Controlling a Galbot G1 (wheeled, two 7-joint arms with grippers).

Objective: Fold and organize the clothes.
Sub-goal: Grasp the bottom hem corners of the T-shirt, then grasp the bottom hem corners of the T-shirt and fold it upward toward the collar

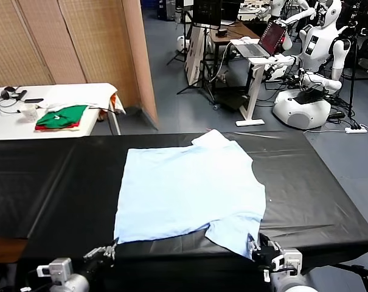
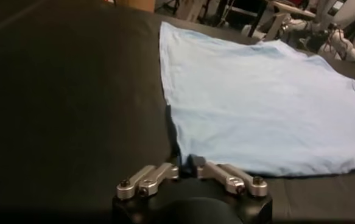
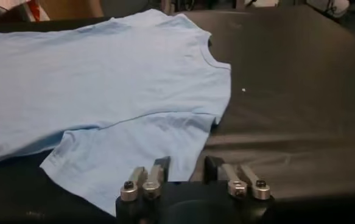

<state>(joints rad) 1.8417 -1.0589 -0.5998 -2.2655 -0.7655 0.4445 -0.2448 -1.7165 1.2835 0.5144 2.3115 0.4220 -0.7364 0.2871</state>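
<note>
Head view: pale light-blue thin T-shirt [image 1: 190, 185] flat on the black table [image 1: 44, 182], left gripper [image 1: 109, 250] clenched on its near hem corner, right gripper [image 1: 254, 246] on its sleeve; shallow pinches may slip when lifted.

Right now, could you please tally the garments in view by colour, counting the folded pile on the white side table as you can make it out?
Light blue: 1, the T-shirt spread flat on the black table.
Green: 1, the folded garment on top of the pile.
Red: at least 1, only an edge showing beneath the green.
White: at least 1, draped on the side table.
Total: at least 4 visible.
</note>
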